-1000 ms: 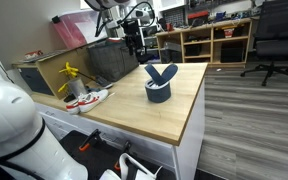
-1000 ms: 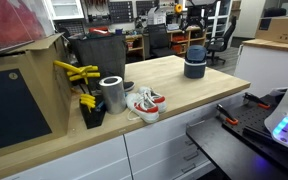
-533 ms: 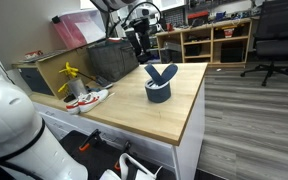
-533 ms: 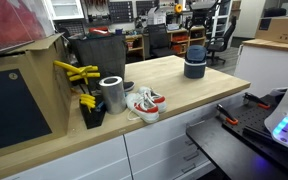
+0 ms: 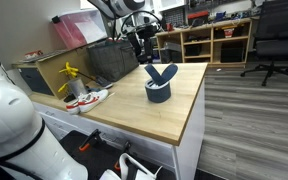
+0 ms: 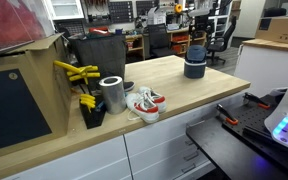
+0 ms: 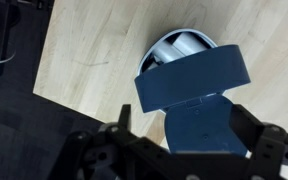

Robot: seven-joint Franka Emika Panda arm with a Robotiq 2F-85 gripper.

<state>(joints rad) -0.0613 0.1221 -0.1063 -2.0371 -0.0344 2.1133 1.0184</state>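
My gripper (image 5: 144, 48) has drifted sideways over the last second, from the table's (image 5: 134, 118) far edge toward the blue container (image 5: 160, 86). It now hangs closer to it, almost above it, and my arm leans further over that end of the table.

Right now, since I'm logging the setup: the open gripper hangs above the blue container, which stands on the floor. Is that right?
Not quite. The blue container stands on the wooden table, not on the floor, as both exterior views show. The rest holds: the open gripper hangs above it.
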